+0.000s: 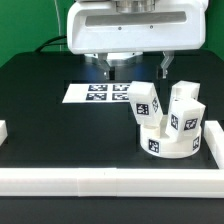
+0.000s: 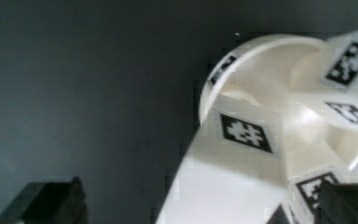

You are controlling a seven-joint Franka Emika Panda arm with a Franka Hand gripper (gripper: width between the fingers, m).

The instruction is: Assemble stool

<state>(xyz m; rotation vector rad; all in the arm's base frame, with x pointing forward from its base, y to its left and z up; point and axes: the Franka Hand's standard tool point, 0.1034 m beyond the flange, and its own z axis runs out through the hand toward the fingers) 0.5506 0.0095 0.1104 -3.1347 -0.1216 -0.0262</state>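
The stool's round white seat (image 1: 168,143) lies on the black table at the exterior view's right, with three blocky tagged legs (image 1: 144,102) (image 1: 183,99) (image 1: 188,122) standing on it. My gripper (image 1: 136,68) hangs above and behind the legs, open, with nothing held. In the wrist view, a white tagged leg (image 2: 247,130) and the seat's rim (image 2: 274,50) show close up. The gripper (image 2: 197,205) is open there too. Its dark fingers (image 2: 51,200) stand wide apart, with bare table between one finger and the leg.
The marker board (image 1: 103,93) lies flat behind the stool, below the gripper. Long white rails run along the front (image 1: 100,180) and the exterior view's right side (image 1: 214,135). A short white piece (image 1: 3,130) sits at the left edge.
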